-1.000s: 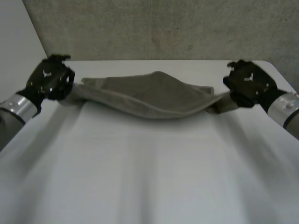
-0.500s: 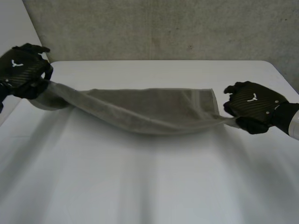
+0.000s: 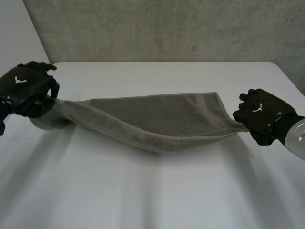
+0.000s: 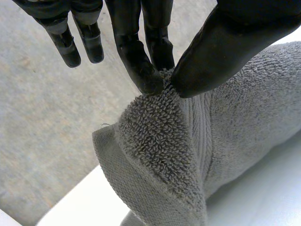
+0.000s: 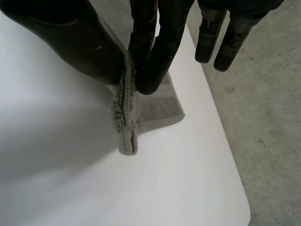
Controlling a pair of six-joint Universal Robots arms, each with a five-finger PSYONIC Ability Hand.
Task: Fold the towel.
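The left hand (image 3: 27,90), at the left side of the white table (image 3: 157,195), pinches one end of the grey towel (image 3: 157,119) between thumb and fingers. The towel hangs stretched between both hands, its middle sagging low and perhaps brushing the table. The right hand (image 3: 262,113) pinches the other end, thumb against fingers

White table (image 3: 157,191) (towel (image 3: 157,119) sagging over it)

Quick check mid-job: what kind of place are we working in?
Probably a lab or test bench rather than a home: a plain white table, a grey speckled surface beyond it, and one grey towel pinched at its ends by the left hand and right hand.
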